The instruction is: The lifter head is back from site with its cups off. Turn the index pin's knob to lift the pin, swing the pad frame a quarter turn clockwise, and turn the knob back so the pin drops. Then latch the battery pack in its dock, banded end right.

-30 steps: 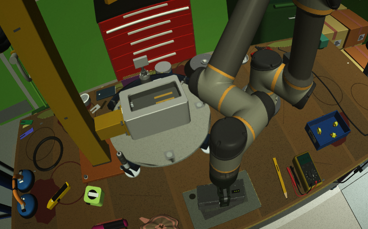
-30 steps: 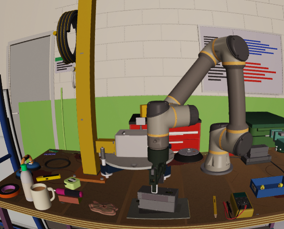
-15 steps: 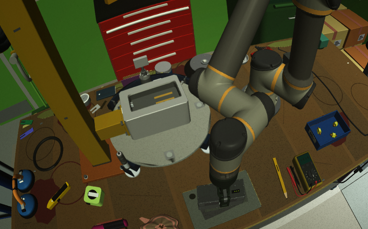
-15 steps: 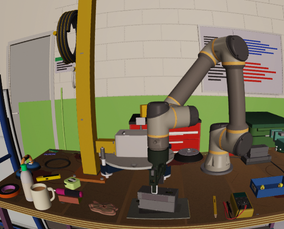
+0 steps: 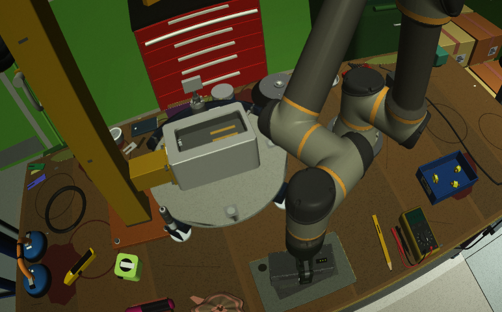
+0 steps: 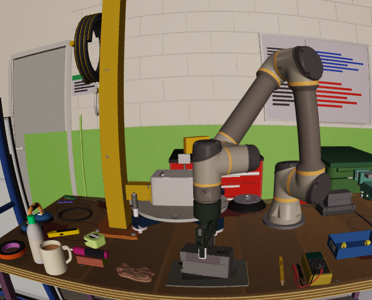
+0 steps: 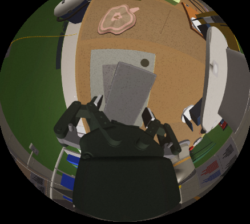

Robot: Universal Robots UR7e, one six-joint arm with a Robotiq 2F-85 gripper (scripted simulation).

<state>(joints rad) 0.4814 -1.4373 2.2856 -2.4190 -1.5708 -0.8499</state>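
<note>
At the front of the bench the dark grey battery pack [image 5: 300, 268] [image 6: 207, 260] [image 7: 128, 93] lies on a grey mat [image 5: 302, 270]. My gripper [image 5: 305, 275] [image 6: 202, 252] [image 7: 123, 108] is open and holds nothing; it points straight down with its fingers astride the pack. Behind, on the round grey plate [image 5: 223, 181], sits the lifter head's grey box with the open dock [image 5: 211, 133] in its top, a yellow block [image 5: 148, 170] on its left side. The index pin's knob [image 5: 163, 212] [image 6: 134, 197] stands at the plate's back rim.
The bench's front edge runs just beyond the mat. A yellow post [image 5: 68, 104] rises left of the plate. A pencil [image 5: 381, 241], a multimeter [image 5: 419, 232] and a blue tray [image 5: 446, 177] lie to the right; a green tape measure [image 5: 128, 266] lies to the left.
</note>
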